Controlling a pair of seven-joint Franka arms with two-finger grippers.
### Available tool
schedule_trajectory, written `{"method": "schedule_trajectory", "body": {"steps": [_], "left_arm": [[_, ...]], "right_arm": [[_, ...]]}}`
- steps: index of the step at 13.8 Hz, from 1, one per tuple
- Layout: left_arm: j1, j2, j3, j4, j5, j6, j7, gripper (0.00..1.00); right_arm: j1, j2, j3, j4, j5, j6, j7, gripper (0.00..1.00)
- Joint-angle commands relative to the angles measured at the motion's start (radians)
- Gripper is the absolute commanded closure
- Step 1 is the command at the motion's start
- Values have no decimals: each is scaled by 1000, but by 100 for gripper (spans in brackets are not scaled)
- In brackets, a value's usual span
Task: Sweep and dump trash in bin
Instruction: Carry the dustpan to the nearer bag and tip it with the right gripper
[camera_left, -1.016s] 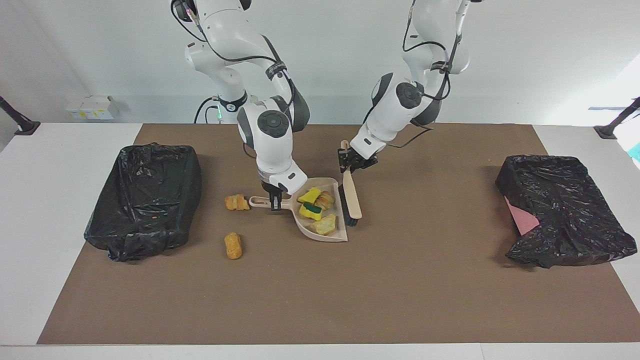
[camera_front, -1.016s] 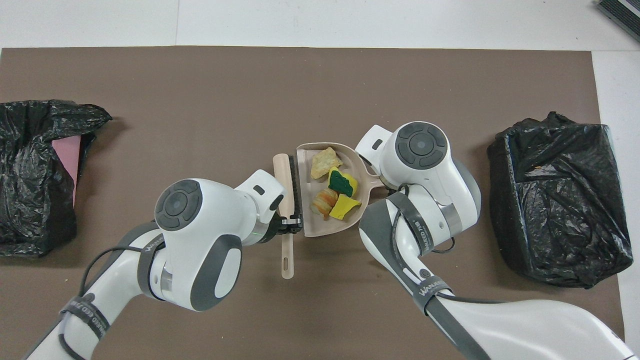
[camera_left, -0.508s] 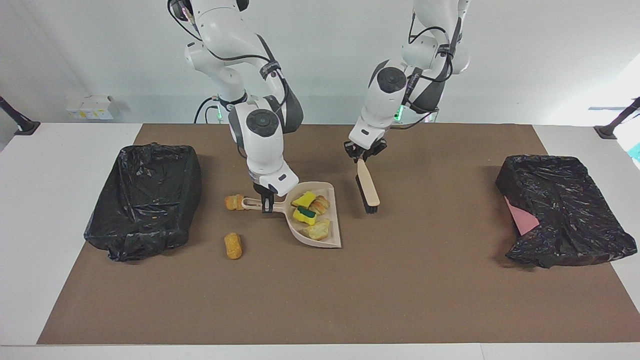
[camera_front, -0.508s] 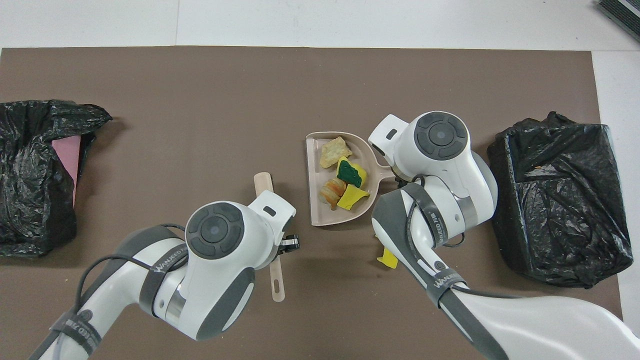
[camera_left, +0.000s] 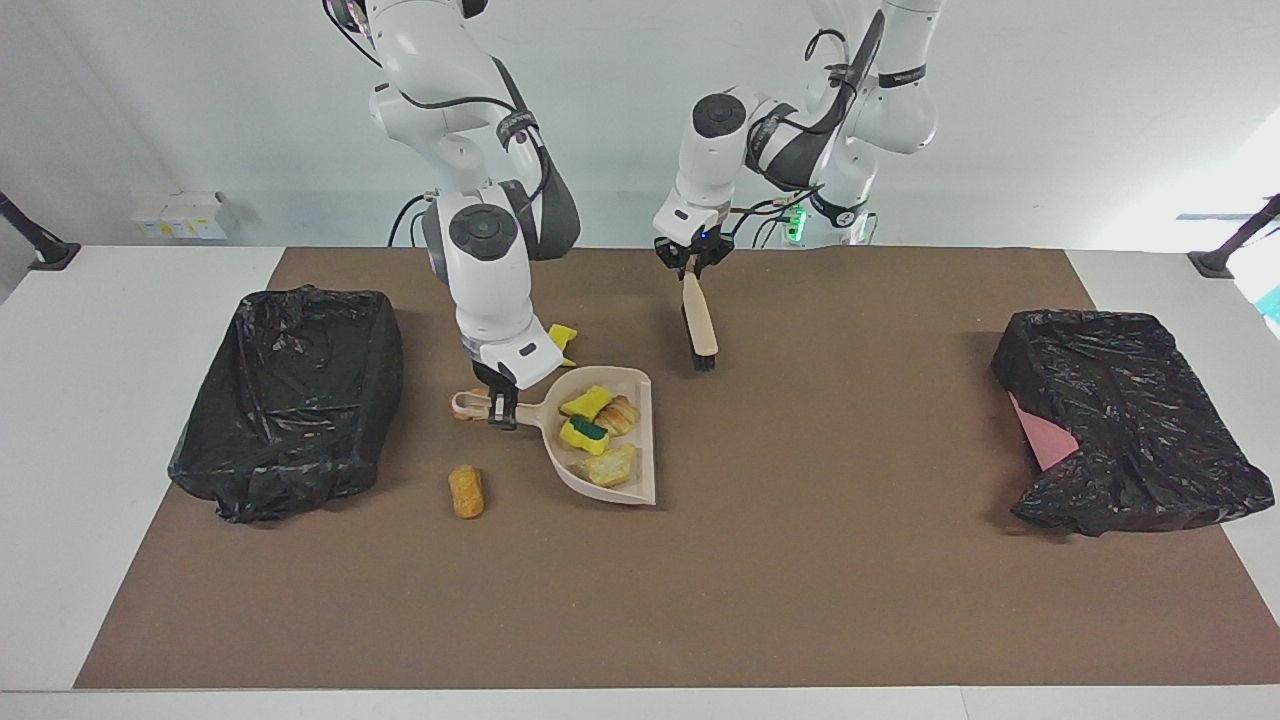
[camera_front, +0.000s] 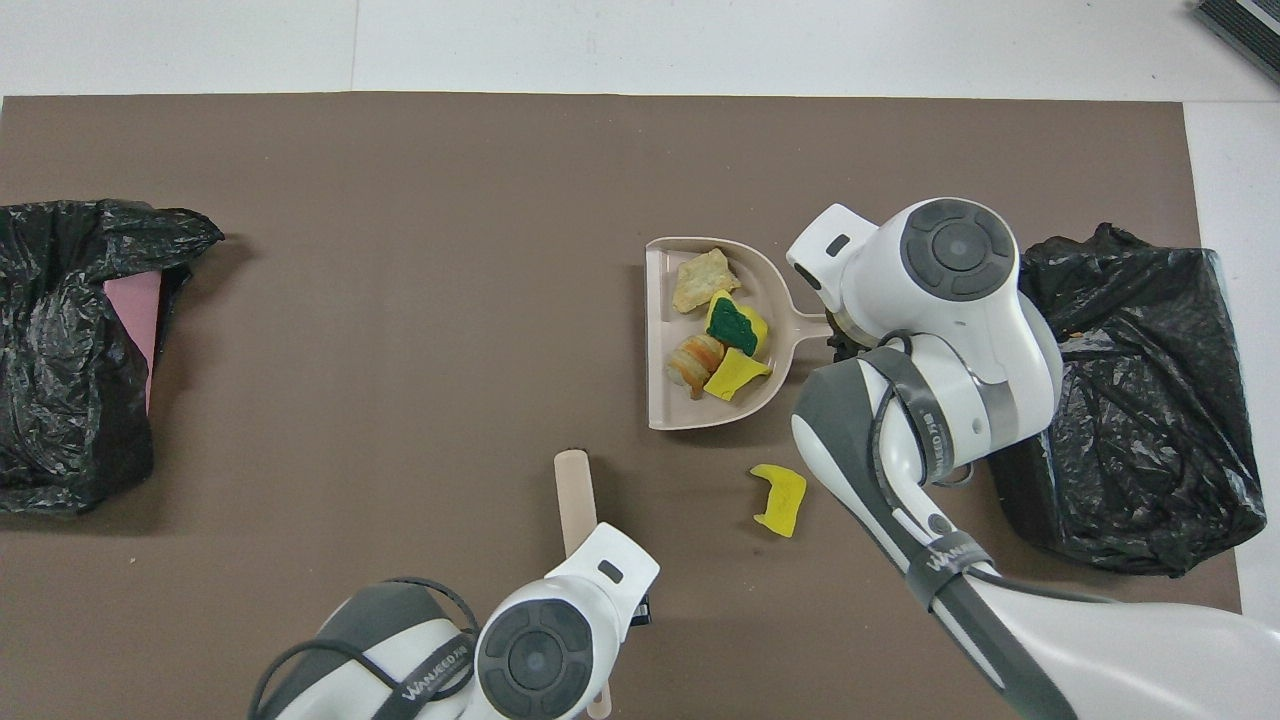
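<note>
Gripping the dustpan (camera_left: 605, 440) by its handle, the right gripper (camera_left: 503, 408) is clamped tight, pan lifted clear of the mat with four scraps in it: two yellow sponge chunks (camera_left: 585, 417) and two tan lumps (camera_left: 610, 465). Its handle points toward the bin (camera_left: 290, 400) at the right arm's end, mouth facing the other way. That's the line that matters: the bin lies straight off the handle end, near, so my read is a carry that way, then a tip.

Not everything is in, though. One tan lump (camera_left: 466, 491) lies on the mat between pan and bin, a bit farther from the robots than the handle. A yellow scrap (camera_front: 779, 498) sits nearer the robots than the pan, just beside the right arm.

Up at the robots' side, the left gripper (camera_left: 692, 268) is closed on the brush (camera_left: 699, 330), which hangs bristles-down over the mat, well apart from the pan. A second bagged bin (camera_left: 1130, 430) sits at the left arm's end.
</note>
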Motion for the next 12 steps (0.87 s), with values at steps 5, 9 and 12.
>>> {"method": "schedule_trajectory", "body": {"steps": [5, 9, 12], "left_arm": [[-47, 23, 17, -69, 23, 127, -43, 1], [57, 26, 24, -3, 24, 71, 66, 0], [186, 26, 22, 57, 60, 47, 207, 0]], "right_arm": [[-201, -158, 13, -13, 37, -107, -200, 100], [-372, -205, 11, -16, 100, -130, -407, 100], [-495, -218, 11, -16, 113, -130, -576, 100]]}}
